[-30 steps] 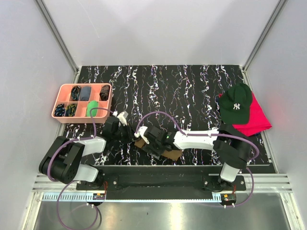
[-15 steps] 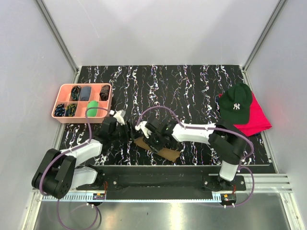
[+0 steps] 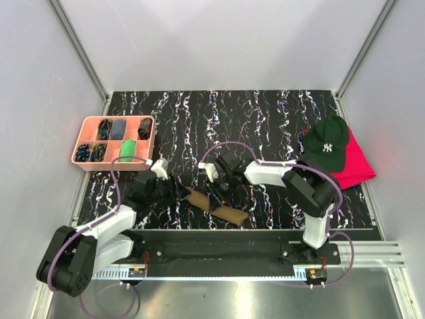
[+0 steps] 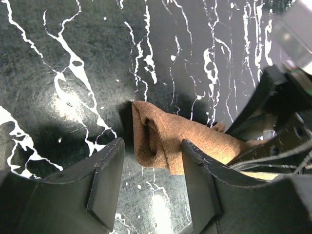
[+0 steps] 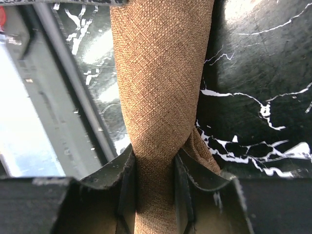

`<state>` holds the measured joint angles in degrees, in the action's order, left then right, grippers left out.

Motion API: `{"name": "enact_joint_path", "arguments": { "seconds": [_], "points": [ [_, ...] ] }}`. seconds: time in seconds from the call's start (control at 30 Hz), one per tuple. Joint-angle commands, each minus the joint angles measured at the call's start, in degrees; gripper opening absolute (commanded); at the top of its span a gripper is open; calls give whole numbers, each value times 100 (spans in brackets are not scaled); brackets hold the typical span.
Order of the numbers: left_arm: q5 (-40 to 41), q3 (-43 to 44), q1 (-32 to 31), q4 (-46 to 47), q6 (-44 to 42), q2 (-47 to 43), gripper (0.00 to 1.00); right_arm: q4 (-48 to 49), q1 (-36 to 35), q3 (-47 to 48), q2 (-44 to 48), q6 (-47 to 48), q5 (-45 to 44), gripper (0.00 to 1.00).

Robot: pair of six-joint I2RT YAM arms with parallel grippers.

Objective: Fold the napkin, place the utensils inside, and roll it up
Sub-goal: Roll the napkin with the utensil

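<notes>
The napkin [image 3: 232, 214] lies as an olive-brown roll near the table's front edge, slanting from upper left to lower right. My right gripper [image 3: 217, 193] is shut on the middle of the roll, its fingers [image 5: 126, 175] pinching the cloth [image 5: 161, 73] from both sides. My left gripper [image 3: 174, 192] stands open just short of the roll's left end [image 4: 163, 141]; the folded end sits ahead of its fingertips and touches neither finger [image 4: 107, 168]. The utensils are hidden.
A pink divided tray [image 3: 86, 163] holding small items stands at the left. A dark green cap [image 3: 327, 147] rests on a red cloth [image 3: 359, 167] at the right. The table's metal front rail [image 5: 73, 83] runs close beside the roll.
My left gripper has opened and drawn back to the left of the roll. My right gripper has closed on the roll's middle, and its arm has swung further back over the table.
</notes>
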<state>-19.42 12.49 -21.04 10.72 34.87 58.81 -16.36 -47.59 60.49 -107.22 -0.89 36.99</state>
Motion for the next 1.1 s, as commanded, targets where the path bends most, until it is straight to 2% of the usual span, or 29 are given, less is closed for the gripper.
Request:
{"name": "enact_joint_path", "arguments": {
  "seconds": [0.0, 0.47, 0.6, 0.63, 0.73, 0.77, 0.8, 0.87, 0.97, 1.0, 1.07],
  "points": [
    [-185, -71, 30, 641, -60, 17, 51, 45, 232, -108, -422, -201, 878, 35],
    [-598, -230, 30, 1846, 107, 895, 40, 265, 628, 42, -1029, -386, 1539, 34],
    [-642, -151, 30, 1916, 55, 1088, 33, 256, 646, 42, -1029, -421, 1364, 34],
    [-651, -107, 30, 1907, 46, 1133, 28, 239, 646, 42, -1003, -430, 1268, 35],
    [-616, 51, 30, 1645, -15, 1247, 19, 230, 655, 7, -775, -526, 750, 42],
    [-616, 95, 30, 1557, -77, 1317, 17, 221, 646, -11, -696, -570, 470, 47],
    [-581, 139, 30, 1399, -103, 1344, 15, 204, 646, -20, -538, -605, 319, 57],
    [-598, 253, 30, 1301, -173, 1440, 9, 168, 646, -46, -379, -615, 64, 62],
    [-677, 412, 29, 1134, -200, 1642, 8, 124, 646, -55, -63, -632, -226, 70],
    [-695, 456, 30, 1064, -209, 1695, 7, 116, 646, -63, 112, -615, -306, 76],
    [-730, 579, 30, 985, -244, 1879, 7, 124, 637, -72, 306, -580, -612, 79]
  ]
}}
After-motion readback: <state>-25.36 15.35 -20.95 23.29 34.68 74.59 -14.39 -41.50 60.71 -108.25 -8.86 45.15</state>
